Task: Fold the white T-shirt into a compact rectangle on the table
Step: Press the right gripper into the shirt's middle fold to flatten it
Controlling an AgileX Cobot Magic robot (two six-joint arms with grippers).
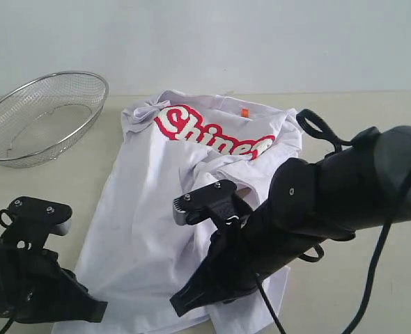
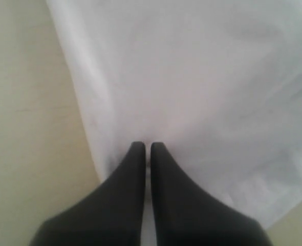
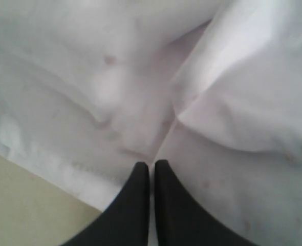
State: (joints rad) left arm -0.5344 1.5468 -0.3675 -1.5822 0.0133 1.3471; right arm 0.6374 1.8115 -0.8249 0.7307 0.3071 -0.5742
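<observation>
Far left on the pale beige counter (image 1: 87,163), a silver wire-mesh basket (image 1: 24,132), near the white T-shirt (image 1: 157,209) but clear of it. Spread front-up across the middle of the counter, collar at the far side, hem at the near edge, with red lettering (image 1: 212,133) across the chest and a small orange neck tag (image 1: 244,112) just beyond it. Left sleeve bunched beside the first letters; right side folded inward over the body, hiding the end of the word. Across the shirt's right half, blocking much of the exterior view, the bulky black right arm (image 1: 345,188), slanting down toward the hem, with a black cable (image 1: 383,236) looping off it. Low at the near left corner, the left arm (image 1: 24,278), angled toward the shirt's left edge. Left gripper (image 2: 147,146) fully closed, jaws pressed together, tips right at the cloth's side edge where it meets bare counter. Right gripper (image 3: 151,165) likewise fully closed, tips over wrinkled cloth just inside the hem, next to a folded flap. The right holds nothing; impossible to tell whether the left has any cloth pinched.
</observation>
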